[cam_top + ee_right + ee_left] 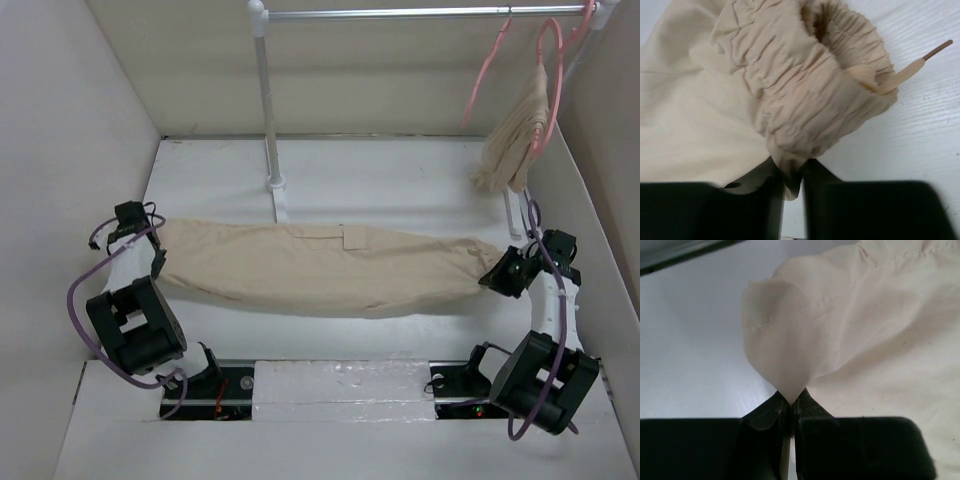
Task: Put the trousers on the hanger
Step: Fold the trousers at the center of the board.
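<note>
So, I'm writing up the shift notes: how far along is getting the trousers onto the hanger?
Done: the trousers are gripped at both ends, the left gripper pinching the leg end, the right gripper the gathered waist end. In hand: they lie stretched across the table between the two. Left: everything with the hanger, which hangs bare on the rail, apart from the trousers.

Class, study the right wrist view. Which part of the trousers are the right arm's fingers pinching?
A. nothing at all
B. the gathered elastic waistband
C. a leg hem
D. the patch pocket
B: the right arm's fingers are shut on the ruched, elasticated waistband of the trousers, with the drawstring poking out beside it.
</note>
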Controlling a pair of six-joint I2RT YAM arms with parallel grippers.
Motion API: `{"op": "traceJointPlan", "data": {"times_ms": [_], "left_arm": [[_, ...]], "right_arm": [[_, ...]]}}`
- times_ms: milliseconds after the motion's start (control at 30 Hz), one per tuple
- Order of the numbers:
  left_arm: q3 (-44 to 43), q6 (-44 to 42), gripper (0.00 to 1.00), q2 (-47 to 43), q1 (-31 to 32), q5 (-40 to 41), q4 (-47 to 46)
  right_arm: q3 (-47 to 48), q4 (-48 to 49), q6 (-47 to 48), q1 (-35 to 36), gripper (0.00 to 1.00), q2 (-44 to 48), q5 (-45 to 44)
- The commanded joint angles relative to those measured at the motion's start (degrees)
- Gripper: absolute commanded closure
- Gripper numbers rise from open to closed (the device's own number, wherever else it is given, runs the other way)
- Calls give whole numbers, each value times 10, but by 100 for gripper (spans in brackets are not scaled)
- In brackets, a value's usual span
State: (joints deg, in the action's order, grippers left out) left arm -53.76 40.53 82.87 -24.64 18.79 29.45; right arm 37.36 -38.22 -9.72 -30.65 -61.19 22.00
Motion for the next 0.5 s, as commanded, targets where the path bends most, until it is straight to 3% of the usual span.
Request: {"op": "traceJointPlan", "data": {"times_ms": [0,33,67,133,200,333,467], "left_arm": [[30,17,100,-35,-8,21,47],[34,17,79,-41,-8,11,43],[28,17,64,-45,-8,2,37],[-4,18,32,-47,22,-1,42],[-72,24,26,-48,83,14,54],[-174,10,25,-53,189,7,40],[-160,-34,26,-55,281,-74,-58]], "right_arm": [[45,-20,35,17,75,-7,-1],[45,1,36,23,56,-13,15],[47,0,37,23,21,-16,15],[65,-3,43,23,2,-17,7],[78,-12,42,23,0,-17,-8],[69,-18,16,23,0,-8,-69],[18,-16,-8,-11,0,17,-106]]}}
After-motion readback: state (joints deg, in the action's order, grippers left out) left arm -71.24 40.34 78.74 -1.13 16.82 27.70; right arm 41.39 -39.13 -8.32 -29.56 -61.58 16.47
